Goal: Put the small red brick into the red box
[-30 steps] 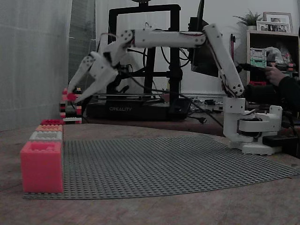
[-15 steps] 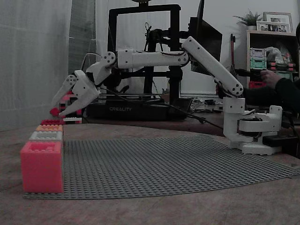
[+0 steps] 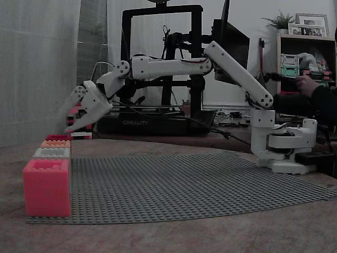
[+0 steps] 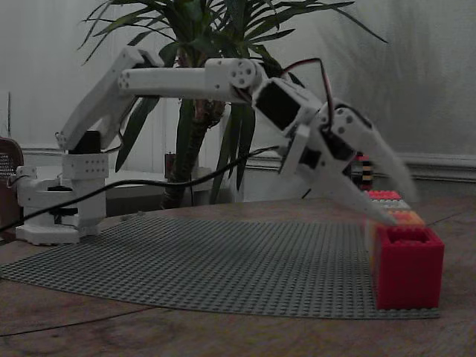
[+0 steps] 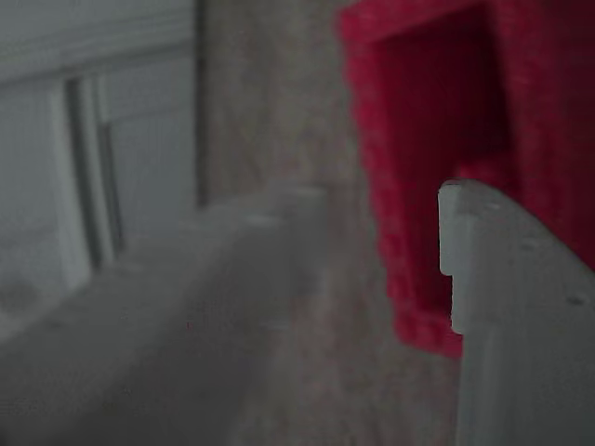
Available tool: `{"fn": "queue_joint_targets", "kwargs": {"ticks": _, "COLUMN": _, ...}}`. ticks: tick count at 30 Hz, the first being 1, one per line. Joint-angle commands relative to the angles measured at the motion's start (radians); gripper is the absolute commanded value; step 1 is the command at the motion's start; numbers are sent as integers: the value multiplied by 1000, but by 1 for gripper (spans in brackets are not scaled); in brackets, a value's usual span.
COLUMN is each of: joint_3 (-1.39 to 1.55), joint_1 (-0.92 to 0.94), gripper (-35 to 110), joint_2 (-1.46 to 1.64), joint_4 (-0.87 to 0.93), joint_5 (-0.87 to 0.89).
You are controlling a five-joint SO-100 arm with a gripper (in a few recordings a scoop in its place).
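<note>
Dim, grey light; blurred wrist view

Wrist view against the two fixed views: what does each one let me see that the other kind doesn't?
The wrist view looks straight into the red box's hollow, with one claw finger in front, all blurred. The fixed views give the whole white arm, the grey studded mat and the row of boxes along its edge. Shared: the open claw poised just above the red box.

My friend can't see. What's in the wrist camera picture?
An open red box sits at the upper right, seen from above, very blurry. One white gripper finger pokes up in front of it at the lower right.
</note>
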Motion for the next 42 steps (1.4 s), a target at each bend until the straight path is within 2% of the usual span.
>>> {"fn": "queue_joint_targets", "kwargs": {"ticks": 1, "joint_3": 158, "joint_1": 2, "gripper": 0, "joint_2": 353, "joint_4": -48, "joint_5": 14}}
{"fn": "queue_joint_targets", "kwargs": {"ticks": 4, "joint_3": 364, "joint_1": -11, "gripper": 0, "joint_2": 600, "joint_4": -31, "joint_5": 40}}
{"fn": "queue_joint_targets", "kwargs": {"ticks": 13, "joint_3": 1135, "joint_1": -173, "gripper": 0, "joint_2": 1230, "joint_4": 225, "joint_5": -71}}
{"fn": "queue_joint_targets", "kwargs": {"ticks": 20, "joint_3": 1646, "joint_1": -250, "gripper": 0, "joint_2": 1657, "joint_4": 379, "joint_5": 20}}
{"fn": "queue_joint_targets", "kwargs": {"ticks": 31, "joint_3": 1996, "joint_1": -265, "gripper": 0, "joint_2": 2220, "joint_4": 532, "joint_5": 138}}
{"fn": "queue_joint_targets", "kwargs": {"ticks": 42, "joint_3": 2072, "joint_1": -265, "gripper": 0, "joint_2": 2456, "joint_4": 652, "joint_5": 164}}
